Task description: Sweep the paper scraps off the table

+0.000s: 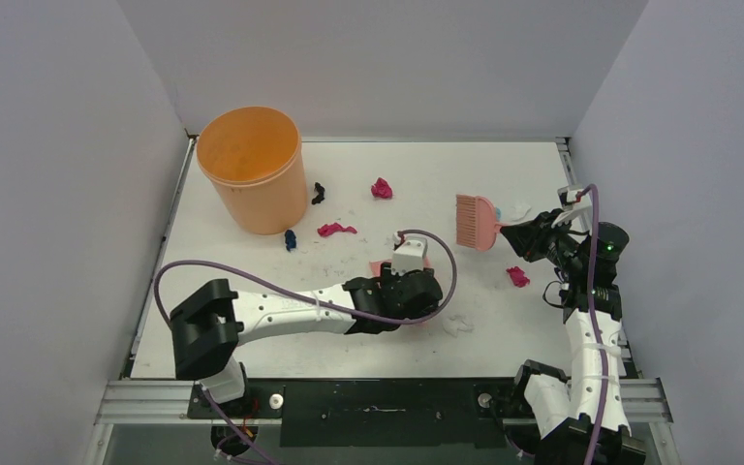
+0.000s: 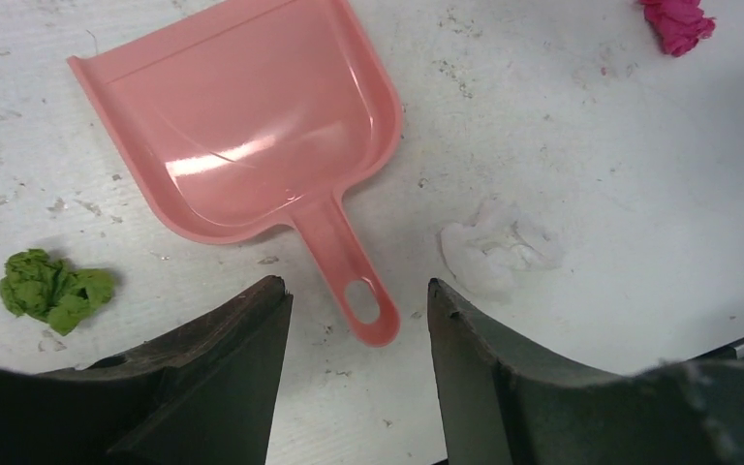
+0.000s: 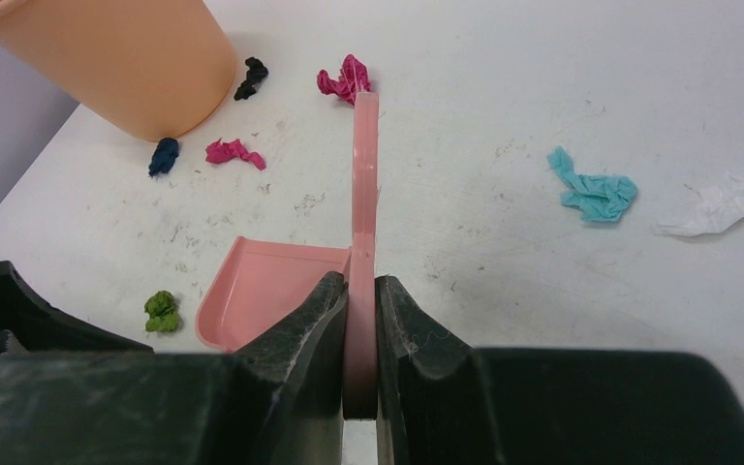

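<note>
Paper scraps lie scattered on the white table (image 1: 252,291): black (image 1: 318,193), magenta (image 1: 381,188), magenta (image 1: 335,230), dark blue (image 1: 291,239), magenta (image 1: 517,276) and white (image 1: 458,325). The left wrist view shows a green scrap (image 2: 53,289) and a white scrap (image 2: 499,247). The right wrist view shows a teal scrap (image 3: 596,194) and a white one (image 3: 717,205). My left gripper (image 2: 354,295) is open, its jaws either side of the end of the pink dustpan's handle (image 2: 349,262). My right gripper (image 3: 360,286) is shut on the pink brush handle (image 3: 363,184). The brush head (image 1: 475,221) is at the right.
The tall orange bucket (image 1: 252,167) stands at the back left. The dustpan (image 2: 252,126) lies flat mid-table, mostly hidden under my left gripper (image 1: 402,291) in the top view. Grey walls enclose the table, and a metal frame (image 1: 378,397) runs along the near edge.
</note>
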Robot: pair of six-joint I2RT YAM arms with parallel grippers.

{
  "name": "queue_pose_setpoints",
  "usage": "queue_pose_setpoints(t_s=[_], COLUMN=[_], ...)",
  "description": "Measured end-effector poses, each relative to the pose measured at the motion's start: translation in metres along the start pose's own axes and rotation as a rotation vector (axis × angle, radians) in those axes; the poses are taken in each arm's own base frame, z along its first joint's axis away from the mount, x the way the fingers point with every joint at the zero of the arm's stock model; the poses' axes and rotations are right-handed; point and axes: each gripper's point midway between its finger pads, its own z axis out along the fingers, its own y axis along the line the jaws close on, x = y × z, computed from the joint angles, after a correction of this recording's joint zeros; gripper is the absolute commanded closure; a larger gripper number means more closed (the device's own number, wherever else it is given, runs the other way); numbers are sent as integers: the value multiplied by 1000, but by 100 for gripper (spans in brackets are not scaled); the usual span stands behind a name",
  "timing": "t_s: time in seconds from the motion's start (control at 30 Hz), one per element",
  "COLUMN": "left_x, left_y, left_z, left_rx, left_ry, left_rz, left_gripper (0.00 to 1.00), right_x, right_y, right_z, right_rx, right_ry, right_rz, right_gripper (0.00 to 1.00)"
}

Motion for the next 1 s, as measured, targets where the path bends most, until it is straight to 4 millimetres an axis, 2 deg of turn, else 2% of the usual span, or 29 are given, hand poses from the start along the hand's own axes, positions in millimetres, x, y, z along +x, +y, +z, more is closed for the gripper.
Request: queue_pose_setpoints(t_s=[0.23, 0.37, 0.77, 1.0], left_x=[38, 53, 62, 68], left_y=[3, 0, 1, 24], left_z=[29, 39, 40, 33], left_rx=[-57, -60, -62, -118], left_ry=[90, 132, 169, 190], left_rz=[22, 24, 31, 69], left_gripper=[48, 48, 48, 48], right_x=[0, 0, -1, -1], right_y=[0, 0, 0, 2], right_z=[0, 0, -1, -1], right_rx=[0, 0, -2, -8], right_ry=[0, 0, -2, -4], right_rz=[-4, -8, -19, -22], right_gripper=[95, 95, 95, 95])
